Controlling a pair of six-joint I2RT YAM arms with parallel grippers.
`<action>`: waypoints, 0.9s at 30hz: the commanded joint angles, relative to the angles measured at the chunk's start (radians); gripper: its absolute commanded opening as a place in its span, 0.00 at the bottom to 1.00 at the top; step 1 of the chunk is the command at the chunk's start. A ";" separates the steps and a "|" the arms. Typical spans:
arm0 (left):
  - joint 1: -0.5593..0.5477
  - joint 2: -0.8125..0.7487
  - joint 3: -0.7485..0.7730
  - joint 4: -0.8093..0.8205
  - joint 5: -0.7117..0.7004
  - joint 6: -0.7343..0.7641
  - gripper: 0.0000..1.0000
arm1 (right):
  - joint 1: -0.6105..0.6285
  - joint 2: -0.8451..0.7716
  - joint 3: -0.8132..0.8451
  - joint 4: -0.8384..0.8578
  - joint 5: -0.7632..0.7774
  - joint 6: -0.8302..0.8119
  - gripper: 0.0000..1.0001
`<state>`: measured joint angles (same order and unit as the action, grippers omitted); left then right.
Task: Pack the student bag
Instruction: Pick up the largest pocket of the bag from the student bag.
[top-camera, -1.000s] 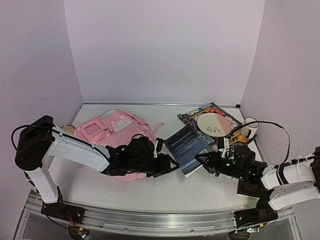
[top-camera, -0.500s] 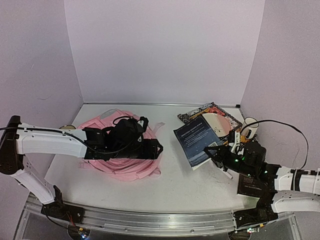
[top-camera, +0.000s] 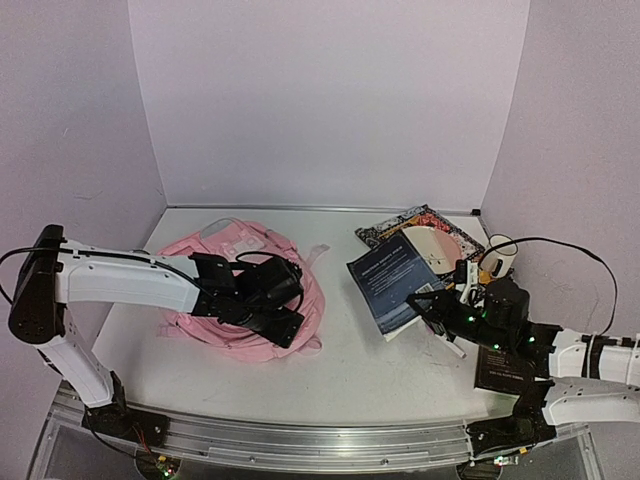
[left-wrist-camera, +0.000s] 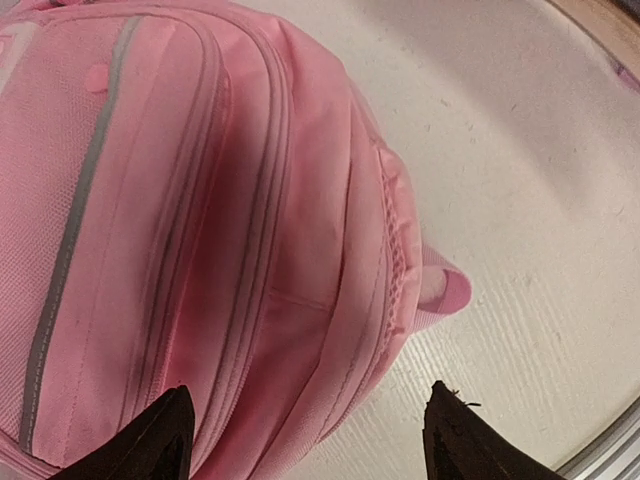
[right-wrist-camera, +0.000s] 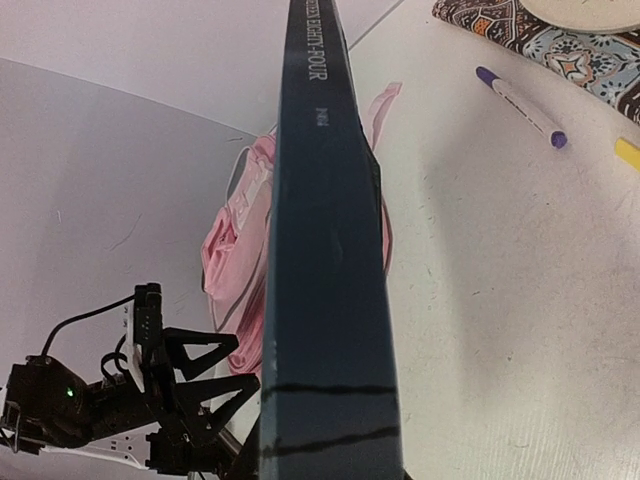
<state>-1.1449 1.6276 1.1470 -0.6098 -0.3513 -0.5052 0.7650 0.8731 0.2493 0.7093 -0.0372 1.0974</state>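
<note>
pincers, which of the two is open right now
The left pincer: it stands wide apart just above the pink student bag, gripping nothing. The right pincer is shut on a dark blue book.

Student bag (top-camera: 235, 243) lies left on the table (top-camera: 350, 360), book (top-camera: 388, 280) to its right (plate (top-camera: 440, 245) behind that)

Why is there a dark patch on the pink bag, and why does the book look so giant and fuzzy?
Left wrist view: a soft shadow lies across the middle of the student bag, probably cast from above. Right wrist view: the book is edge-on right at the camera, so it looms large and its near end looks softer. Top view: even light, no glare.
</note>
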 joint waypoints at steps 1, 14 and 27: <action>-0.013 0.052 0.070 -0.061 -0.011 0.070 0.79 | 0.005 -0.014 0.078 0.154 0.008 -0.021 0.00; -0.012 0.163 0.172 -0.163 -0.273 0.023 0.56 | 0.005 -0.014 0.069 0.153 0.003 -0.007 0.00; -0.015 0.246 0.189 -0.174 -0.236 0.023 0.46 | 0.005 0.003 0.079 0.157 -0.011 -0.010 0.00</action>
<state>-1.1606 1.8229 1.2963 -0.7604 -0.5779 -0.4793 0.7650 0.8874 0.2497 0.7086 -0.0406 1.1004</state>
